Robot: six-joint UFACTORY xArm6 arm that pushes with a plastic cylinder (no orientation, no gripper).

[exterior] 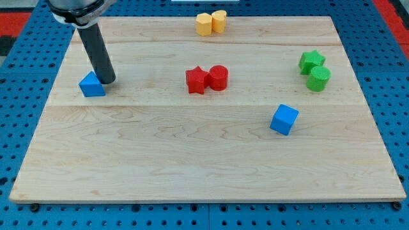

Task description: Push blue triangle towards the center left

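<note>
Eight blocks sit on the wooden tabletop (204,160): two blue, two red, two green, two yellow. Taking the red pair at the middle as the landmark, the red star (197,80) and the red cylinder (218,77) touch each other side by side, the star on the view's left.

Well to the view's left of that red pair lies the blue triangle (92,85), near the tabletop's left edge and at about the same height in the view. My tip (107,82) rests just beside the triangle on its right, touching or nearly touching it, between the triangle and the red pair. The arm carries no pincer, only the dark rod, so nothing opens or closes.

Toward the view's top from the red pair, two yellow blocks (211,23) stand together at the far edge. To the view's right of the red pair are the green star (311,61) and the green cylinder (318,78), touching. Below and right of the red pair sits the blue cube (284,119), alone.
</note>
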